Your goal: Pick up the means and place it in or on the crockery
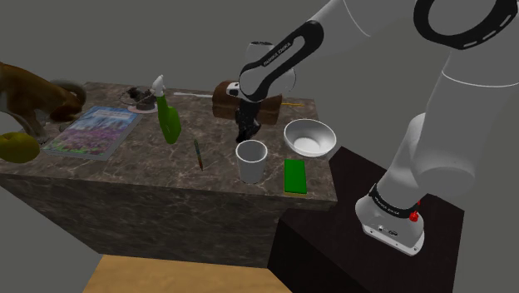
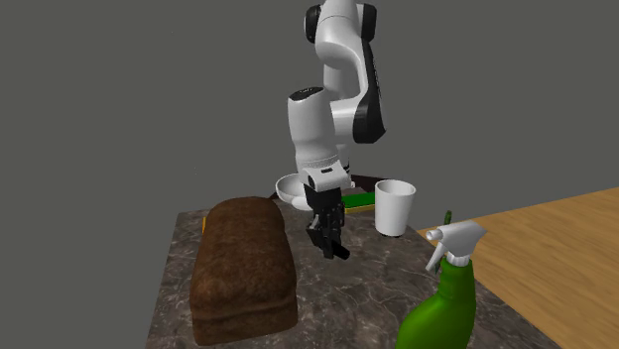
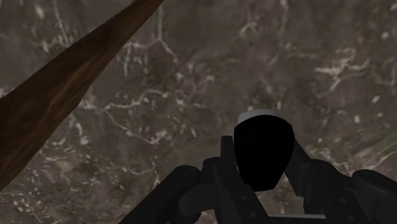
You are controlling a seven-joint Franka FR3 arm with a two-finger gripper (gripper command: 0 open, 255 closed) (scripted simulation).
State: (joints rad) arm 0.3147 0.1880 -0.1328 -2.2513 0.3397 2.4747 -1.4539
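My black gripper (image 1: 246, 131) (image 2: 332, 248) (image 3: 263, 156) hangs low over the dark marble counter (image 1: 150, 179), fingers apart with a dark object between them. It sits just in front of a brown bread loaf (image 1: 224, 96) (image 2: 243, 263) (image 3: 57, 95). A white cup (image 1: 251, 161) (image 2: 395, 206) stands close beside the gripper, toward the counter's front edge. A white bowl (image 1: 309, 137) (image 2: 291, 188) sits to the shoulder view's right of it. A thin green pen (image 1: 198, 154) lies on the counter, left of the cup and apart from the gripper.
A flat green block (image 1: 294, 176) (image 2: 357, 200) lies near the cup and bowl. A green spray bottle (image 1: 169, 116) (image 2: 446, 297) stands further left, beside a magazine (image 1: 93, 131). A yellow pencil (image 1: 293, 104) lies beside the loaf. A brown animal figure (image 1: 33, 91) stands at the far left.
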